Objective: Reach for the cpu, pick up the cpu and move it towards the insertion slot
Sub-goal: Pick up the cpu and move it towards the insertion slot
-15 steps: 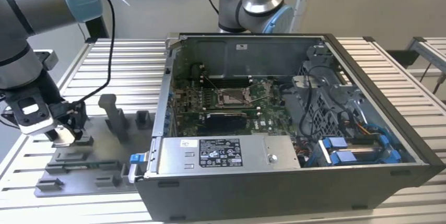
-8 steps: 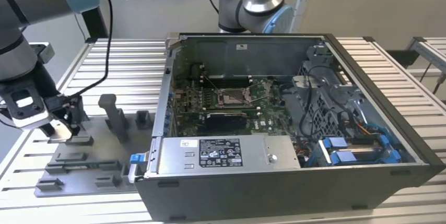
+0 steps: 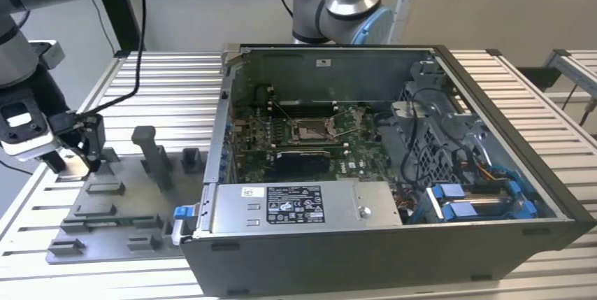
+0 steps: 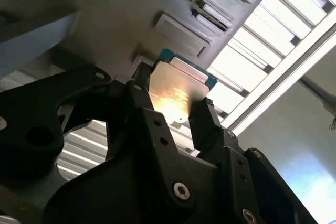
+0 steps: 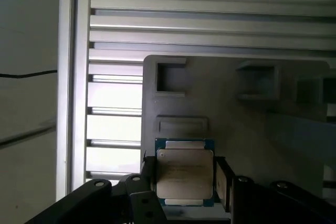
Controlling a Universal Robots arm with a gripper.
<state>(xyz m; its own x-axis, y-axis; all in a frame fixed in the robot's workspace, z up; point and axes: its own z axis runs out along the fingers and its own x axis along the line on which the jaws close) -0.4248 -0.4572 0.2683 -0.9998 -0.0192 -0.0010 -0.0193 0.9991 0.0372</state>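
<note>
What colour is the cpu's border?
The cpu has a teal border, clearest in the first wrist view.

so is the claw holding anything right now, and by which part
The claw holds the cpu, with its fingers pinching two opposite side edges. The metal top is left uncovered.

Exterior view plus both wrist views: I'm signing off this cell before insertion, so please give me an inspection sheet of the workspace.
Surface: slatted metal table, carrying a grey fixture plate and an open computer case.
Job's things: cpu at the plate; insertion slot inside the case, apart from it.
Clutter: upright grey blocks on the plate.
Grippers: hand shut on the cpu.
Cables: black cable by the arm; wires in the case.
Surroundings: second arm behind the case.
</note>
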